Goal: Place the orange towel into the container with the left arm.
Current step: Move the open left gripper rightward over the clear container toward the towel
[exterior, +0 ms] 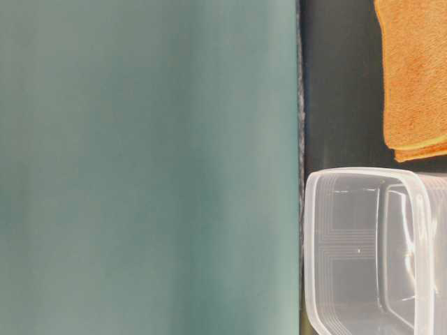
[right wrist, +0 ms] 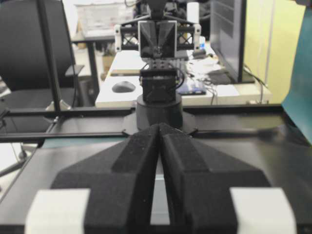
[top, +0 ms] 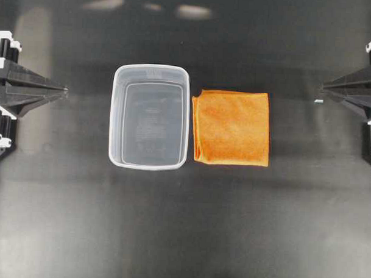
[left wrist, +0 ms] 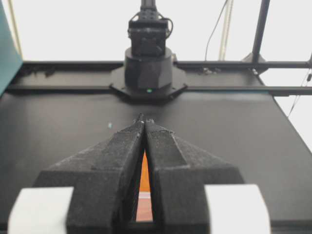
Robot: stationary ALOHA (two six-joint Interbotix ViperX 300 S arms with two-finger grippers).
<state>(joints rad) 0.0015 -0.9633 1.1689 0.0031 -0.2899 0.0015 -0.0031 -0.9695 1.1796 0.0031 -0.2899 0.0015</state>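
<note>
The orange towel (top: pixel 232 128) lies folded and flat on the black table, just right of the clear container (top: pixel 150 116), nearly touching its right wall. The container stands upright with nothing inside. From table level the towel (exterior: pixel 413 77) and the container (exterior: pixel 377 251) show at the right edge. My left gripper (top: pixel 64 91) rests shut at the far left, tips pointing at the container, well clear of it. In the left wrist view its tips (left wrist: pixel 144 119) meet, with a sliver of the orange towel (left wrist: pixel 144 173) showing behind them. My right gripper (top: pixel 320 95) is shut at the far right, empty.
The table (top: pixel 182 224) is black and matte. The right arm's base (left wrist: pixel 148 68) stands at the far end in the left wrist view; the left arm's base (right wrist: pixel 158 109) shows in the right wrist view. A teal panel (exterior: pixel 147 167) fills most of the table-level view.
</note>
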